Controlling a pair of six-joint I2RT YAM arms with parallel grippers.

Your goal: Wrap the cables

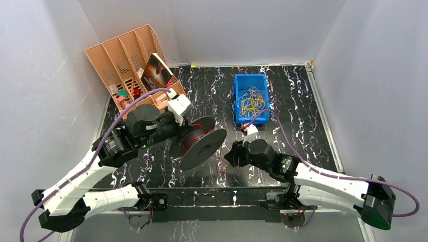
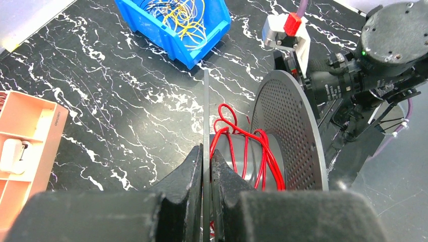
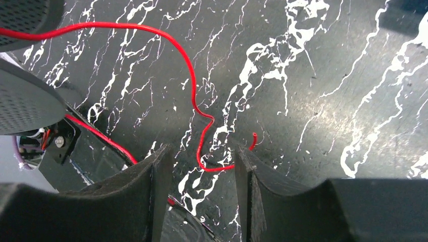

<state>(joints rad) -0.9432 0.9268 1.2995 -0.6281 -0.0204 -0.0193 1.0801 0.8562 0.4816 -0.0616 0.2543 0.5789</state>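
Clamping the thin edge of one disc of the black perforated plastic spool (image 2: 287, 136), the left gripper (image 2: 206, 156) is closed on that disc at the bottom centre of the left wrist view, one finger on each face. In the overhead view the spool is in the middle of the frame with its discs standing on edge. The thin red wire cables (image 2: 242, 146) lie in loose, uneven turns around the spool's grey core, between the two discs, and one loop sticks up above the core.

A single red strand leaves the spool at the upper left of the right wrist view. It curves across the black, white-veined marble-patterned desk (image 1: 303, 131) and ends in a hook-shaped bend at the lower centre of that view. The right gripper (image 3: 201, 161) is spread open just over this bend, with the strand's loose end lying just outside its two fingers. Whether either finger touches the strand cannot be told.

A blue plastic bin (image 1: 236, 96) stands in the upper centre of the overhead view, holding a tangle of thin yellow wires (image 1: 251, 103). An orange slotted plastic file organiser (image 1: 108, 63) sits in the upper left
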